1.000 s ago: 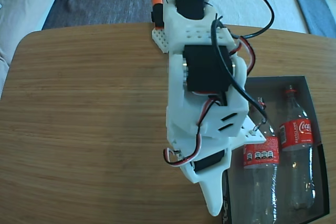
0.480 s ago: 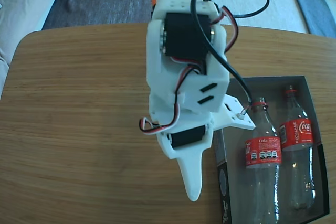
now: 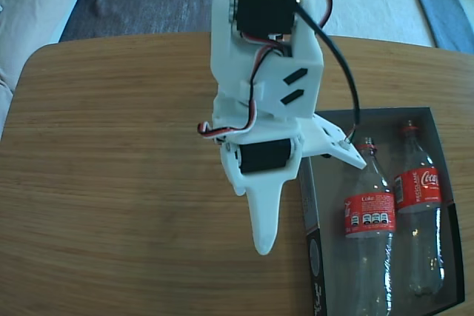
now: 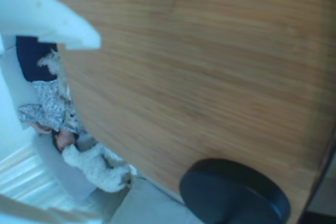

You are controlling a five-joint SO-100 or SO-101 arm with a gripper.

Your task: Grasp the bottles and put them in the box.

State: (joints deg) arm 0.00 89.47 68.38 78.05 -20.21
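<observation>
Two bottles lie side by side inside the box (image 3: 437, 120) at the right of the fixed view, necks pointing to the far side, both capped with red label bands: the left bottle (image 3: 368, 220) sits next to the box's left wall, the right bottle (image 3: 419, 197) near the right wall, a narrow gap between them. Box is dark grey, low-walled, its near end cut off by the frame edge. The white arm (image 3: 263, 86) stands over the worktop (image 3: 111, 168) just left of the box; its black servos and a red, black and white wire loop are visible, and a black cable (image 3: 348, 86) arcs down toward the left bottle's neck. The hand (image 3: 311, 183) is spread and empty: one long white finger (image 3: 263, 216) points toward the near edge over bare wood, the other short white finger (image 3: 337, 146) juts out over the box's top-left corner, hiding part of that wall. Worktop is light wood grain with rounded corners. Beyond it, grey and pale blue fabric, something white at top right. Wrist view is blurred: wood surface, a white finger tip (image 4: 58, 19) at top left, a dark round object (image 4: 233, 195) at the bottom, patterned fabric and white fluffy stuff past the worktop edge.
</observation>
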